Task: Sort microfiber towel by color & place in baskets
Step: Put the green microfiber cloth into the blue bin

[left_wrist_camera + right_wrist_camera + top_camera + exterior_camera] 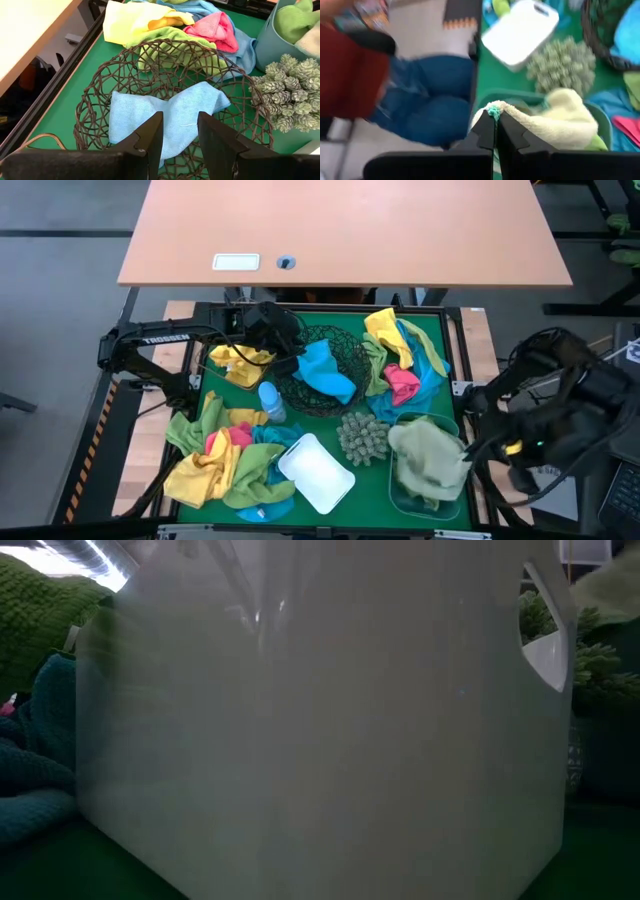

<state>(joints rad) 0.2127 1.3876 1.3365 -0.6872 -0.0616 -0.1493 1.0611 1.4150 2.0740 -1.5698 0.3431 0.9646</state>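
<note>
My left gripper (179, 134) (285, 342) stands open high above the left rim of the round black wire bowl (95, 105) (345, 345). A bright blue towel (175, 112) (325, 370) lies spread in the bowl's bottom, and the fingers do not touch it. My right gripper (495, 125) (480, 445) is shut and holds the edge of a pale green towel. It hangs in the air by the table's right edge, beside the translucent blue tub (400, 502) (487, 97). The pale green towel (425, 458) (560, 120) hangs over that tub. The white cutting board sits at the near middle.
Mixed yellow, green and pink towels are piled near left (220, 460) and far right (400, 355). A yellow towel (238, 362) lies by my left gripper. A spiky ball (362, 437) and a small blue bottle (270, 400) stand mid-table. A person's legs (425, 110) are beside the table's near edge.
</note>
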